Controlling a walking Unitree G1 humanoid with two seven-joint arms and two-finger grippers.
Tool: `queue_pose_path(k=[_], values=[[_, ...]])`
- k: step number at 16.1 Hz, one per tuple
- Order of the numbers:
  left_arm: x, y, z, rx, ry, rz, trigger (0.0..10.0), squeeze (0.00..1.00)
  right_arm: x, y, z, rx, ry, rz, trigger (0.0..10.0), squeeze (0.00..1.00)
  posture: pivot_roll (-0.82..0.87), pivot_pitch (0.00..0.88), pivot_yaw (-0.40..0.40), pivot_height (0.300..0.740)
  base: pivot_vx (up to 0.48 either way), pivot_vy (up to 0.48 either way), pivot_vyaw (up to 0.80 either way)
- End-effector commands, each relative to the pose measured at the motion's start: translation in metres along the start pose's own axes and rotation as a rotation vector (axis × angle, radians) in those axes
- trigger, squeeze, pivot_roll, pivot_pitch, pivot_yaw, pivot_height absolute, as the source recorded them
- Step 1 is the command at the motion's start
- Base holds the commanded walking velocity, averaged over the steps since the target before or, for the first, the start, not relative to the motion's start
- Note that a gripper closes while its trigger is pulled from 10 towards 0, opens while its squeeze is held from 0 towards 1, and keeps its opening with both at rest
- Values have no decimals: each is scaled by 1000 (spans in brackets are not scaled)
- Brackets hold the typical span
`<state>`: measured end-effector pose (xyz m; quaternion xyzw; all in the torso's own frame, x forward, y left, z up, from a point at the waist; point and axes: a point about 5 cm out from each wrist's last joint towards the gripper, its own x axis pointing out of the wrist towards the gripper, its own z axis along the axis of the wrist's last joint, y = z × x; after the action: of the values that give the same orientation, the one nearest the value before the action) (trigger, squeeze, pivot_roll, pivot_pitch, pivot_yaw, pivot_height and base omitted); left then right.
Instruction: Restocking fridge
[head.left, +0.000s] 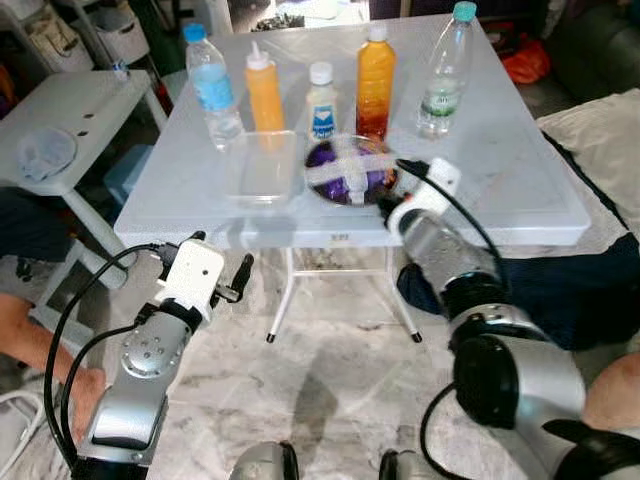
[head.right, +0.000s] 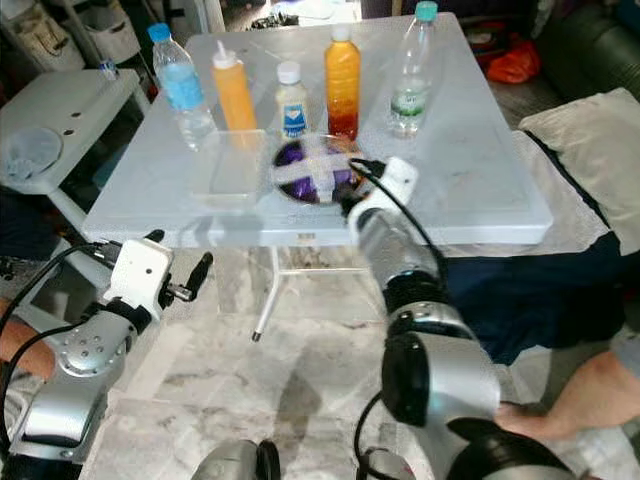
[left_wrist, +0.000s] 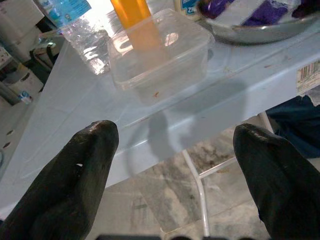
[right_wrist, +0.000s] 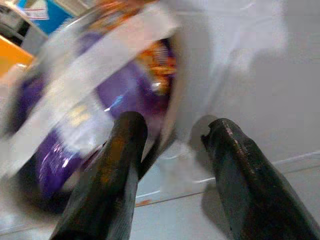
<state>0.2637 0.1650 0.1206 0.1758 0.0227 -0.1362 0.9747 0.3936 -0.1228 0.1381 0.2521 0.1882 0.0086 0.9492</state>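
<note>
White table (head.left: 520, 190) carries bottles and, near its front edge, a metal bowl (head.left: 350, 172) of purple packets, crossed with white tape. Right gripper (right_wrist: 172, 145) sits at the bowl's rim, fingers parted around it, not closed. Left gripper (left_wrist: 175, 165) gapes wide, short of the clear container (left_wrist: 157, 55).

Judgement: bowl rigid, thin-walled, slippery, moderately light; pinch the rim squarely.
</note>
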Motion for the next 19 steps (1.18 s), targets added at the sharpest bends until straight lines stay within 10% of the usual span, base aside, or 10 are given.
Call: queue_pose_path(k=[1,5,15,16,18,19], values=[[-1,0,2,10,-11,-1,10000,0,0,-7,-17,-33,78,-36,10000,0,90,110,92,740,0,0,0],[4,0,4,-6,-32,15,10000,0,-7,-2,-6,-283,-126,44,10000,0,68,98,90,740,0,0,0],[25,1,18,-29,-108,44,10000,0,-18,-20,38,-330,-309,-61,10000,0,19,45,102,740,0,0,0],[29,1,21,-30,-124,39,10000,0,-24,-16,43,-372,-360,-8,10000,200,1,38,105,740,0,0,0],[34,1,20,-27,-130,32,10000,0,-29,-13,45,-399,-393,8,10000,94,-15,26,105,740,0,0,0],[37,1,20,-35,-147,51,10000,0,-37,-8,45,-381,-451,26,10000,1000,-24,0,85,740,0,0,0]])
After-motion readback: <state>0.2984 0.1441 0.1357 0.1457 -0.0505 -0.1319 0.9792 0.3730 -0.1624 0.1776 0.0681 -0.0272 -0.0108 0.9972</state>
